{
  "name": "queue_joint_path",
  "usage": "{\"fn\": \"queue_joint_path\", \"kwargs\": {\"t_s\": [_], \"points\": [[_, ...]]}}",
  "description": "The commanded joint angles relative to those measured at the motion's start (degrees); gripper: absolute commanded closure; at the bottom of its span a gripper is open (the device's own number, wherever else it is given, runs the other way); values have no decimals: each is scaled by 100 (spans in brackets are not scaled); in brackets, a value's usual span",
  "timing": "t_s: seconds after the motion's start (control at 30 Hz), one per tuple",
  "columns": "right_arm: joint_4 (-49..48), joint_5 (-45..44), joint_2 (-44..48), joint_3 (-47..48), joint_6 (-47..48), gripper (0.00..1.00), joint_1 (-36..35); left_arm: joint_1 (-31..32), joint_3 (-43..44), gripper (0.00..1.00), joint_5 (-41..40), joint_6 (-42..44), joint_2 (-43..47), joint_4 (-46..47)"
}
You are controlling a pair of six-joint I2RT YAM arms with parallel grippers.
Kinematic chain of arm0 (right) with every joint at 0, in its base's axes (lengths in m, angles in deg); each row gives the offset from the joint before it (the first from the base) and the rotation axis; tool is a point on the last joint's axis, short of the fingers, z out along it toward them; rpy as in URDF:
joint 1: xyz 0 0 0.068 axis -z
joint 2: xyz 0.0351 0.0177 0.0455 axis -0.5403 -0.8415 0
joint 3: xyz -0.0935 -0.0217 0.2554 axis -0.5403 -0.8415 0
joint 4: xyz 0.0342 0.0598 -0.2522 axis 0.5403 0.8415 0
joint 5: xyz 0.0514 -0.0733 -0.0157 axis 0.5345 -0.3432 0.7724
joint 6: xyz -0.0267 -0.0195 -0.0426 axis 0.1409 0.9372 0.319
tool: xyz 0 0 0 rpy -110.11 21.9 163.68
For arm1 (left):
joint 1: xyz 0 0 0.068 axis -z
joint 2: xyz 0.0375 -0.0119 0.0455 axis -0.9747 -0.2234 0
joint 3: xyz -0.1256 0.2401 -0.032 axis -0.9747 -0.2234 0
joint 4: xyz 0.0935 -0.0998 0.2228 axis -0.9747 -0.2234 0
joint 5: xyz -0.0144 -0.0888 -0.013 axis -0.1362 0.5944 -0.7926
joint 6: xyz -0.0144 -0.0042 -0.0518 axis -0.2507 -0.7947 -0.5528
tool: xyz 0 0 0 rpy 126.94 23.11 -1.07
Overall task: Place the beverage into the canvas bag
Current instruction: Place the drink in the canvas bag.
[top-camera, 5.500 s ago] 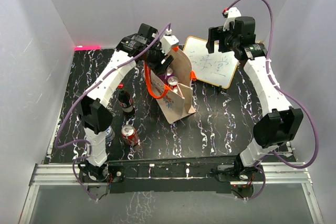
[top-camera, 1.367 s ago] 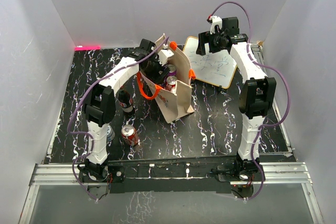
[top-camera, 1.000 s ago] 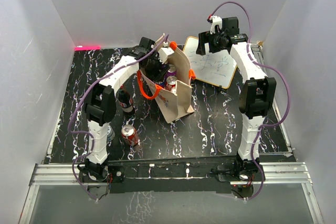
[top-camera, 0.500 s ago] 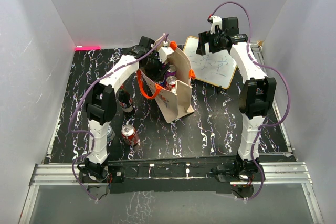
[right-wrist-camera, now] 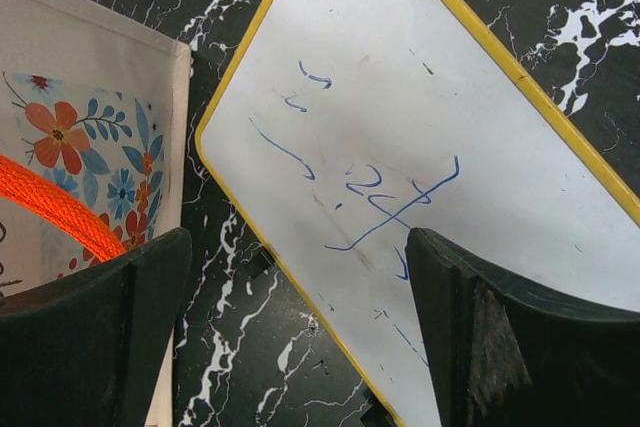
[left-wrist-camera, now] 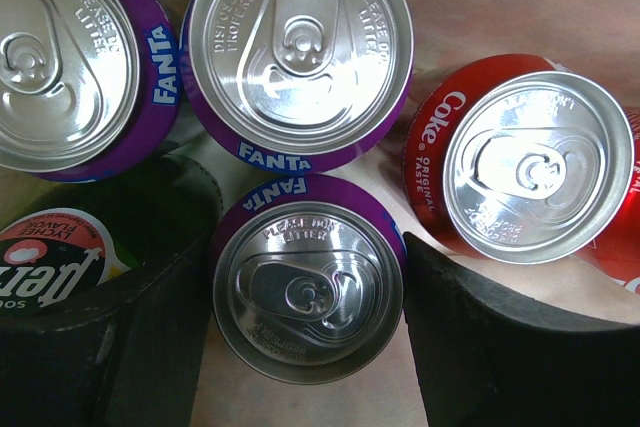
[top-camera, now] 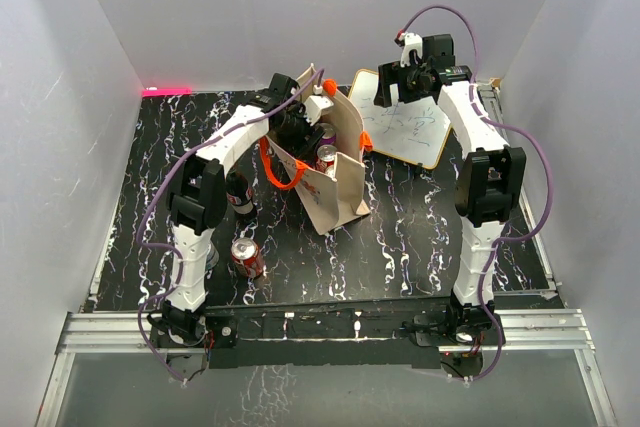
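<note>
Canvas bag (top-camera: 335, 187), seen from above, stands upright mid-table with its mouth open. The left gripper (top-camera: 298, 132) reaches down into it, while the right gripper (top-camera: 402, 87) hangs far right over a whiteboard (top-camera: 410, 137), clear of the work. A red can (top-camera: 247, 257) and a dark bottle (top-camera: 238, 195) wait near left.

Left wrist view: fingers (left-wrist-camera: 500, 347) lie against both sides of a purple Fanta can (left-wrist-camera: 308, 292), seated upright beside a Coke can (left-wrist-camera: 535, 167). Release is judged not yet made.

Right wrist view: jaws wide, nothing between them.

Bright, even light; mild can-top glare
</note>
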State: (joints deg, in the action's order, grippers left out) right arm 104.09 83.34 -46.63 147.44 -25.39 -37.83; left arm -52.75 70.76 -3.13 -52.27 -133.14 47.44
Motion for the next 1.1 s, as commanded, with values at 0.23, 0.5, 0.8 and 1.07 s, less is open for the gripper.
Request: {"fn": "queue_joint_path", "kwargs": {"t_s": [0.23,0.5,0.8,1.07], "points": [[-228,-7,248,151,78,8,16,-87,-170,100,359,-208,342,405],[-185,-19,263,108,87,8,16,-87,-787,100,-135,-669,848,1181],[-254,-21,312,4,24,8,16,-129,-1588,100,-741,-890,1364,1733],[-253,16,311,-7,33,8,17,-172,-1894,100,-983,-1241,1572,2019]]}}
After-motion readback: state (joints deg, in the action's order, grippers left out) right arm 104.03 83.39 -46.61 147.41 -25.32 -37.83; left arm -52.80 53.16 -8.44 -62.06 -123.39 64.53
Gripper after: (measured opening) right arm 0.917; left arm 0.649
